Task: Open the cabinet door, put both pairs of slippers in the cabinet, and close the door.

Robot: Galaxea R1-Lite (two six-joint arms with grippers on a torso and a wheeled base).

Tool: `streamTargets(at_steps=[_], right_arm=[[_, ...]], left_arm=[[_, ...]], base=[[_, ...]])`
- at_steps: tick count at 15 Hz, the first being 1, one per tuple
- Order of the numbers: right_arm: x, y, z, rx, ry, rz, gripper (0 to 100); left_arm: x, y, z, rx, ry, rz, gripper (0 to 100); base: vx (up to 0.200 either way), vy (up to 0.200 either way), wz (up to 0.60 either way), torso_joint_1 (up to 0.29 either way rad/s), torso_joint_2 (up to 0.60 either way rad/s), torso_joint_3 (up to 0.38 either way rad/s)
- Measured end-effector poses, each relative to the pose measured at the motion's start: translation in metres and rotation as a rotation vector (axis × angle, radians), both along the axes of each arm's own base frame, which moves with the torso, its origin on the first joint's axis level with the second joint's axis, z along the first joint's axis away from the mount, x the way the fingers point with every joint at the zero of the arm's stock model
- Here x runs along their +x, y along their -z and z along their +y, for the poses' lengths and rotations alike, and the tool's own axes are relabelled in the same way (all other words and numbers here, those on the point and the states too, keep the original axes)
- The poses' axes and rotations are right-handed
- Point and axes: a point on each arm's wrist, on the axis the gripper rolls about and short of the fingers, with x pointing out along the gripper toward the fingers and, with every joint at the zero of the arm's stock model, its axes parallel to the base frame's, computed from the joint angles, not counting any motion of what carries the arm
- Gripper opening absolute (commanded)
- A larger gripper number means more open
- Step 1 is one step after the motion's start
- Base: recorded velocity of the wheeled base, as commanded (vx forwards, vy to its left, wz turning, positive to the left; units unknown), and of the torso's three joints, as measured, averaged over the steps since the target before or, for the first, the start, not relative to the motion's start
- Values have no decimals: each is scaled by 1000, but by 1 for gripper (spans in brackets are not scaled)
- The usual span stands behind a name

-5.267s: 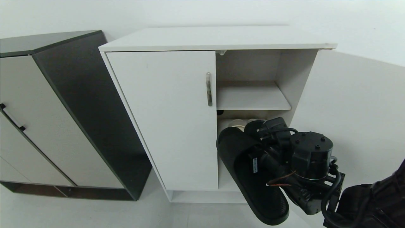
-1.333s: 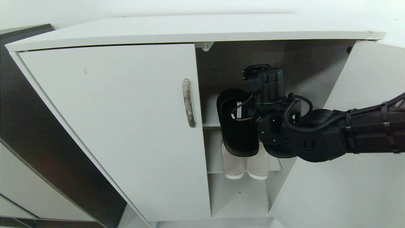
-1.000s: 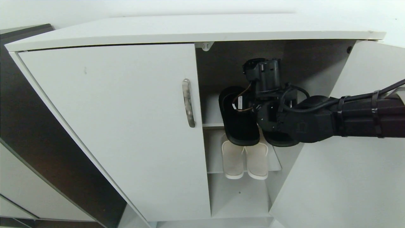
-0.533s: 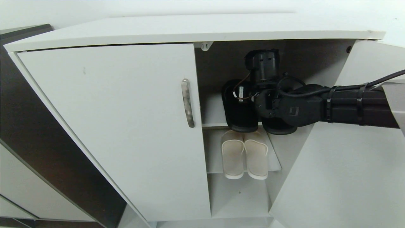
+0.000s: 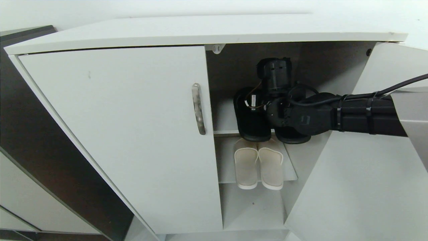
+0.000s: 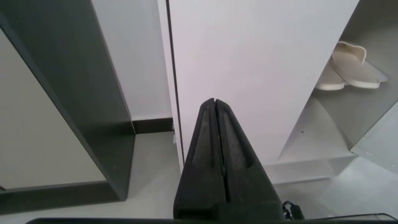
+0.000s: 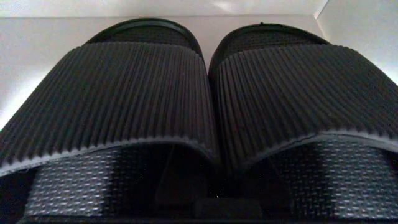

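Note:
The white cabinet (image 5: 207, 30) has its left door (image 5: 127, 134) closed and its right door (image 5: 361, 167) swung open. A pair of black slippers (image 5: 251, 122) lies on the upper shelf (image 5: 223, 117), toes inward, heels at the shelf's front edge. My right gripper (image 5: 264, 112) is just opening at their inner sides; up close the ribbed straps of the black slippers (image 7: 124, 99) sit side by side above the right gripper (image 7: 211, 208). A pair of white slippers (image 5: 258, 164) rests on the shelf below, also seen as the white slippers (image 6: 354, 62). My left gripper (image 6: 214, 102) is shut and empty, low before the closed door.
A dark cabinet (image 5: 36, 134) stands close on the left. The open door hangs to the right under my right arm (image 5: 354, 115). A metal handle (image 5: 198, 108) sits on the closed door. The lowest compartment (image 5: 250, 207) holds nothing.
The right arm has pushed the black slippers up and deeper onto the upper shelf, uncovering the white pair below. Since the oldest frame the camera has moved closer to the cabinet.

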Motion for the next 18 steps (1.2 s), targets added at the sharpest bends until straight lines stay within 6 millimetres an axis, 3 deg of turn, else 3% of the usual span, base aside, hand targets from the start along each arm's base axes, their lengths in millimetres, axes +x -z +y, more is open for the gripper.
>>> streamTargets(at_steps=[6, 11, 12, 18], right_arm=[[-9, 6, 2, -3, -10, 25, 100], [-67, 4, 1, -23, -67, 54, 100], [-81, 4, -1, -24, -85, 55, 0], [-147, 26, -16, 11, -193, 29, 0]], left_arm=[[0, 0, 0, 0, 0, 0, 0], [0, 0, 0, 0, 0, 0, 0], [0, 0, 0, 0, 0, 0, 0], [0, 0, 0, 0, 0, 0, 0]], base=[[0, 0, 0, 0, 0, 0], [0, 0, 0, 0, 0, 0], [0, 0, 0, 0, 0, 0], [0, 0, 0, 0, 0, 0]])
